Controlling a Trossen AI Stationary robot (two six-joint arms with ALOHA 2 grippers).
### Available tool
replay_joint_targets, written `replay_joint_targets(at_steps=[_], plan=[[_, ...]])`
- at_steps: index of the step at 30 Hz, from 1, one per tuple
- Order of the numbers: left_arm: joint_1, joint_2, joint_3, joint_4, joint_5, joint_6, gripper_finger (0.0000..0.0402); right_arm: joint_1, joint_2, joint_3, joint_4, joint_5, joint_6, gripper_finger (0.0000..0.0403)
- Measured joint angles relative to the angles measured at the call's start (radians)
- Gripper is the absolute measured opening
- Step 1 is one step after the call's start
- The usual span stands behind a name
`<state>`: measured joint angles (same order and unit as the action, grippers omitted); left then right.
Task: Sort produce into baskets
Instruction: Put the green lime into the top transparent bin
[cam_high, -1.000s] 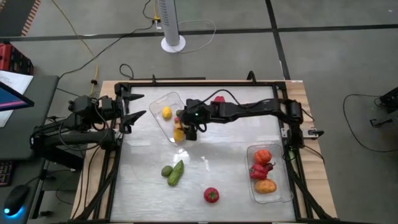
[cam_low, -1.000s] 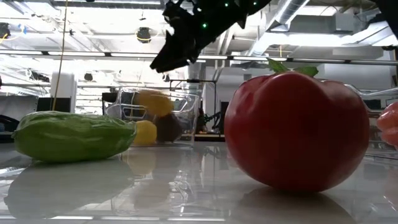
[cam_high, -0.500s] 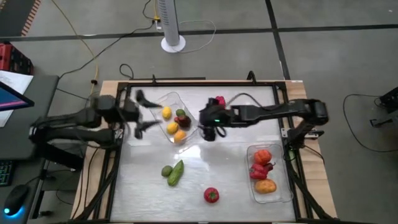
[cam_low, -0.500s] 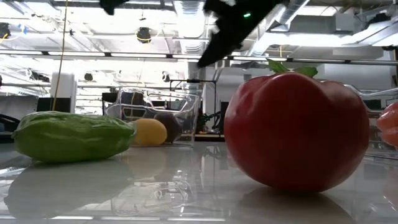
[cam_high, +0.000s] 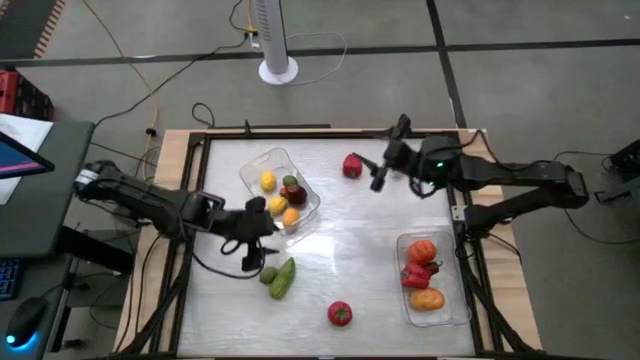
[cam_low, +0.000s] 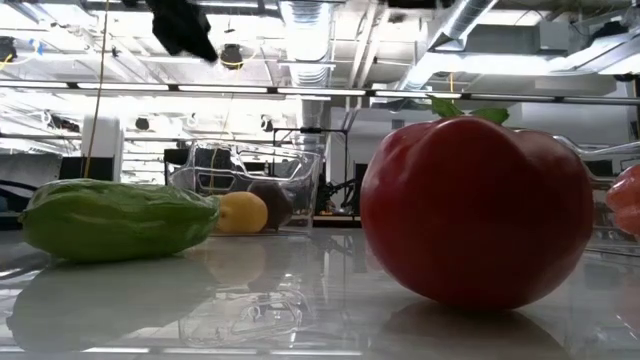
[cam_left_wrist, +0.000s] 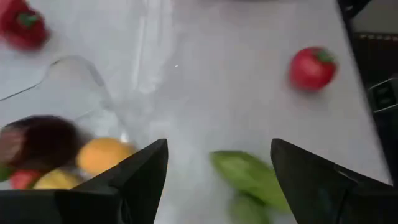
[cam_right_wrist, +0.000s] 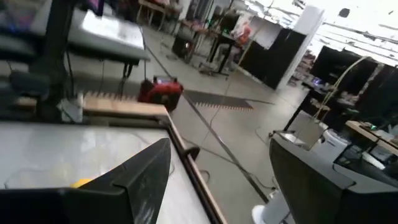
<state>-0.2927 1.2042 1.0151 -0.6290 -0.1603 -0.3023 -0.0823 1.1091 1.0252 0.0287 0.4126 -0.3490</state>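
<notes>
Movement: Both arms have traded places over the past second; the right arm has pulled away from the left basket (cam_high: 282, 190) toward the table's far right, while the left arm has reached in past that basket.
Left gripper (cam_high: 256, 247): fingers (cam_left_wrist: 134, 180) spread wide and empty, poised over the table.
Just ahead of it: the green cucumber (cam_high: 283, 278), with a lime (cam_high: 268, 274) touching its side.
Beside it: the left basket, holding yellow, orange and dark purple pieces.
Farther out: a red tomato (cam_high: 340, 314), alone on the bare table.
Right gripper (cam_high: 380, 172): fingers apart, nothing between them, lifted clear near a red pepper (cam_high: 352, 166).
Right basket (cam_high: 458, 311): well away from both grippers, holding red and orange pieces.
Handling, judged: the cucumber looks light, firm and bumpy-skinned, likely to roll or slip; a grip across its middle, square to its length, seems safest.
Remaining: four pieces lie loose.
</notes>
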Motion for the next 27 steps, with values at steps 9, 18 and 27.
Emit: replay_joint_targets(at_steps=[9,18,27], plan=[[-0.205,0.162,0.044,0.037,-0.14,-0.15,0.027,0.044,0.002,-0.001,-0.104,-0.048,0.076,0.03],[-0.226,0.358,0.043,-0.097,-0.071,-0.441,0.027,0.041,0.008,-0.001,-0.104,-0.047,0.113,0.0299],[-0.273,0.402,0.01,-0.143,-0.111,-0.408,0.027,0.041,0.008,-0.001,-0.108,-0.047,0.116,0.0299]])
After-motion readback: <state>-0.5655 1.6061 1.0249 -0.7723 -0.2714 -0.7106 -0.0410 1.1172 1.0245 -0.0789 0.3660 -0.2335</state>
